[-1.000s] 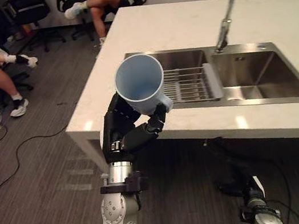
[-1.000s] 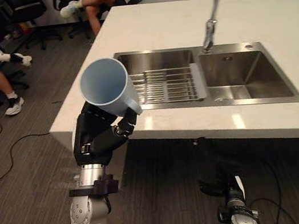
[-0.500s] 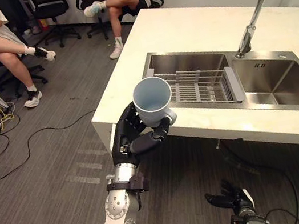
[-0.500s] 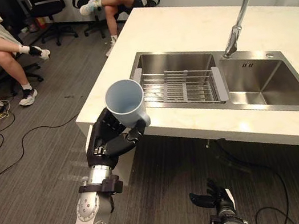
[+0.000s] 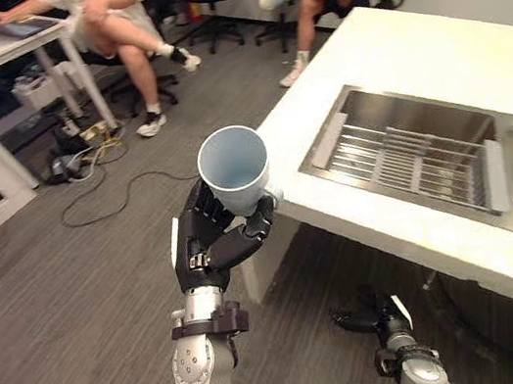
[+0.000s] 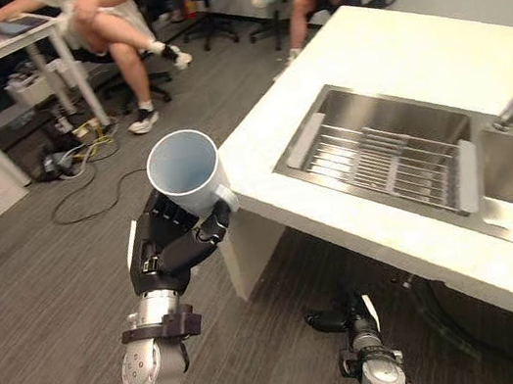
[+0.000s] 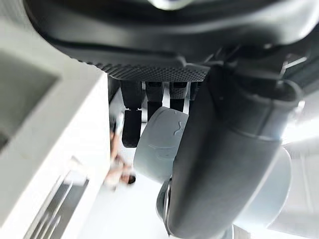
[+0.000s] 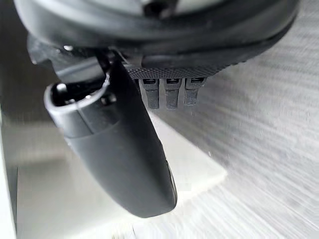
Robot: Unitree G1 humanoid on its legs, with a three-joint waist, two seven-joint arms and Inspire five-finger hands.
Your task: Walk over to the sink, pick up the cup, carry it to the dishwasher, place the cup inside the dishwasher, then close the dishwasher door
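While the left hand (image 5: 209, 250) clasps the blue cup (image 5: 234, 168) (mouth upward, near the counter (image 5: 389, 39)), the right hand (image 5: 363, 316) hangs slack-fingered.

The cup (image 5: 234, 168) looks smooth matt plastic, the sink (image 5: 412, 118) is brushed metal, the desk (image 5: 409, 41) top is smooth and slightly glossy, the floor (image 5: 58, 306) is rough carpet.

cup (image 5: 234, 168) left of sink (image 5: 431, 111), rack (image 5: 411, 165) in sink
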